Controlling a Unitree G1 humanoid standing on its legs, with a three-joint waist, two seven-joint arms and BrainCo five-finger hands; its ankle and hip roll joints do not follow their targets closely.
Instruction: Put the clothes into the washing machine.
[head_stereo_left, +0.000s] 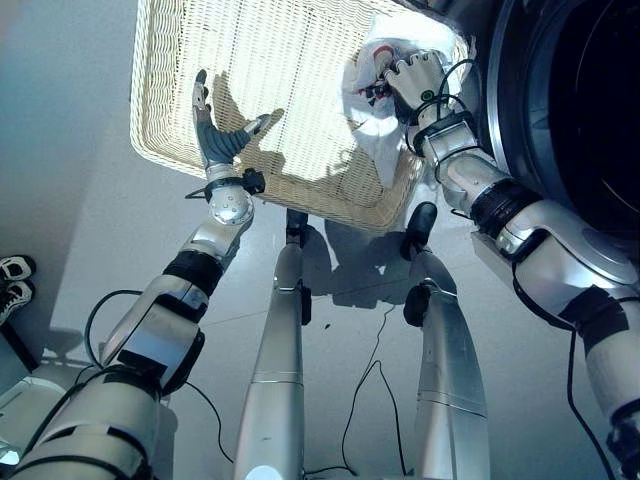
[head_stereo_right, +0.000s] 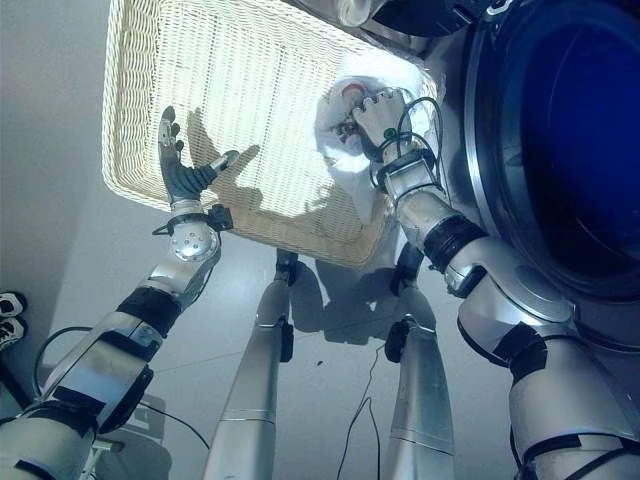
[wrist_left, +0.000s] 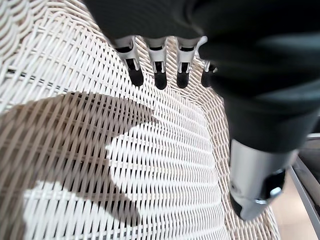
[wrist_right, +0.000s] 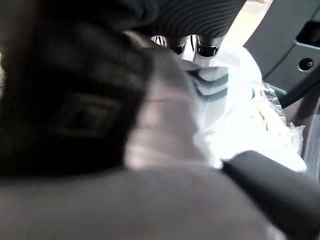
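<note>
Right hand (head_stereo_left: 412, 78) round white garment (head_stereo_left: 375, 125)

A crumpled white garment (head_stereo_left: 378, 85) lay bunched in the wicker basket's (head_stereo_left: 250, 60) two-o'clock corner, beside the washing machine's dark door opening (head_stereo_left: 590, 110).

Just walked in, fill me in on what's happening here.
The robot is moving laundry from a white wicker basket toward the washing machine on its right. Its right robot hand is curled on a white garment bunched in the basket's corner nearest the machine; the garment has not gone into the drum. The left robot hand hovers open over the bare basket floor, holding nothing.
</note>
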